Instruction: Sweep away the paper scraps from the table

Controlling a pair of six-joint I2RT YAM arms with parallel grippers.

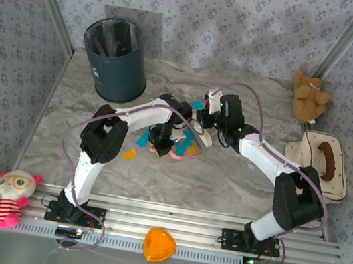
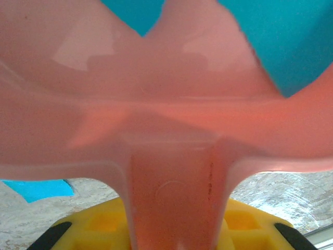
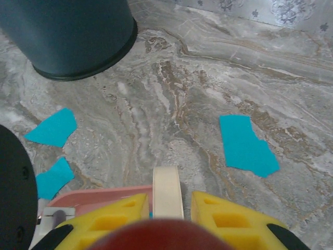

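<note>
Left wrist: left end effector (image 2: 174, 229) clamped on pink dustpan (image 2: 156, 114).

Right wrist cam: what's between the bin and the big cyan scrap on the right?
Nothing: bare marble table between bin and cyan scrap, in the right wrist view.

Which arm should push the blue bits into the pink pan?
Probably right: the right end effector grips the cream tool; blue scraps lie just ahead. The left end effector holds the pink dustpan.
</note>
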